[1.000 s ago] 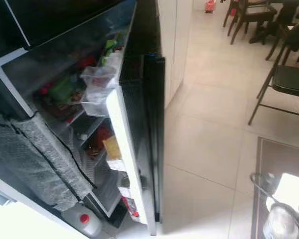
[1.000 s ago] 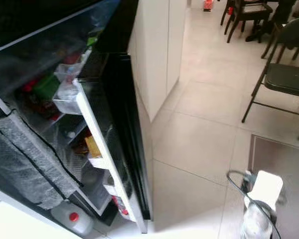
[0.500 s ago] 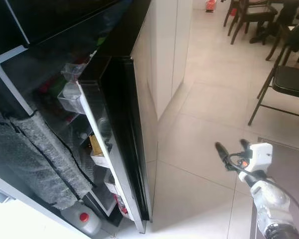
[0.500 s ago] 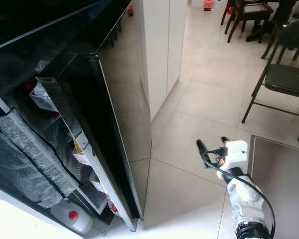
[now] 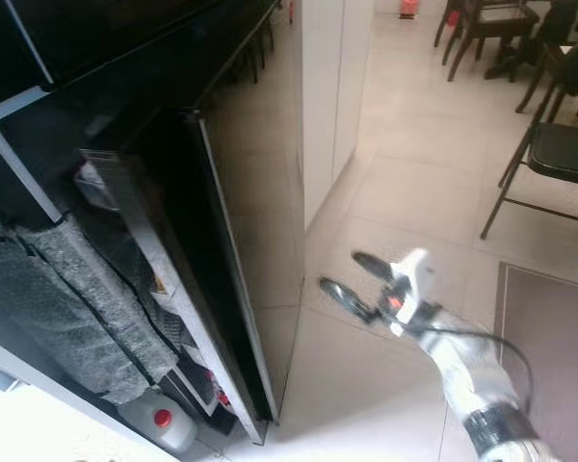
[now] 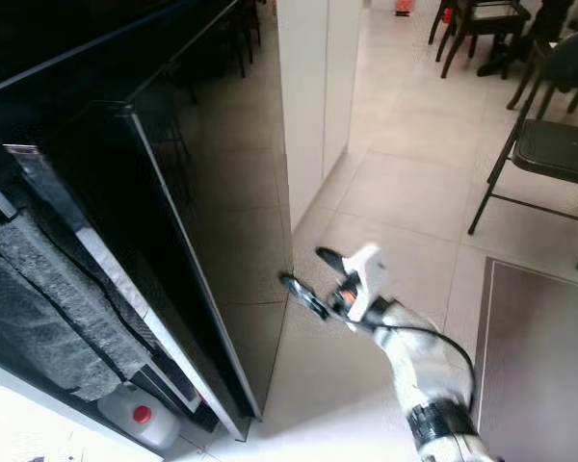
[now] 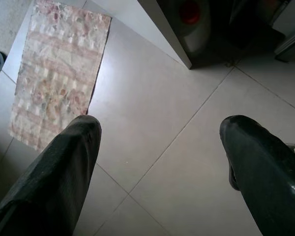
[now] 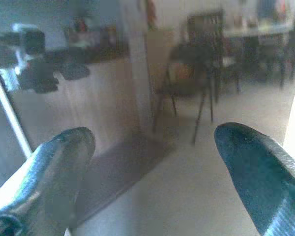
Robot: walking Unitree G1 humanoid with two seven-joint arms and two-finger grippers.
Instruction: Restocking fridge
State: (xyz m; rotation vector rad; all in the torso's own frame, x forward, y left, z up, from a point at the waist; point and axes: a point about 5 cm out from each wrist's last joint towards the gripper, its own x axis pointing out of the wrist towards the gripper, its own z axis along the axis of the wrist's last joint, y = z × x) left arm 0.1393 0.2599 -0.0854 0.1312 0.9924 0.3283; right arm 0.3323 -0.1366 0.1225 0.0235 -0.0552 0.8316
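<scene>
Pale beige tiled floor carries a white plastic jug with red cap near left, a grey-brown rug near right, dark metal chairs far right.

Home kitchen: fridge, dining chairs
</scene>
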